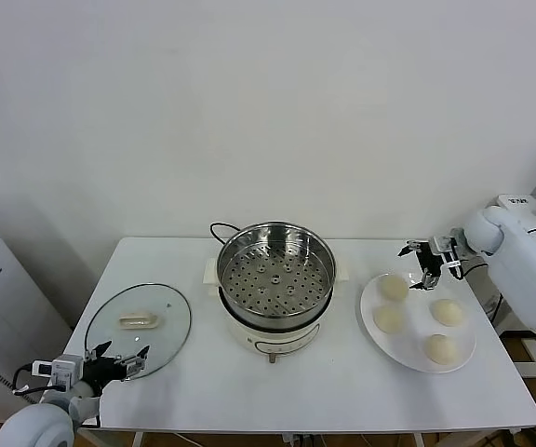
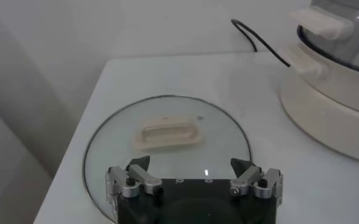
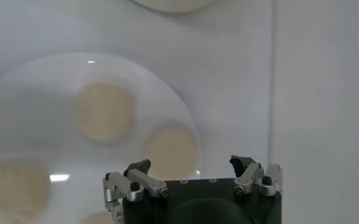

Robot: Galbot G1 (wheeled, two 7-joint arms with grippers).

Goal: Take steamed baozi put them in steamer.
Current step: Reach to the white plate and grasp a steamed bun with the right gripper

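Left gripper (image 1: 119, 358) sat at the lower left of the head frame, jaws apart, empty, over the near rim of the glass lid (image 1: 167, 321).

Four steamed baozi (image 1: 395, 287) lay on the white plate (image 1: 372, 326), right of centre; none in the steamer (image 1: 275, 275), which stood mid-frame on the table (image 1: 342, 391). Right gripper (image 1: 428, 265) hovered just above the plate's far edge, jaws apart, holding nothing.

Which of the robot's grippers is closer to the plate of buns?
The right. The right gripper hovers open over the far edge of the plate; the left gripper is across the table, by the glass lid.
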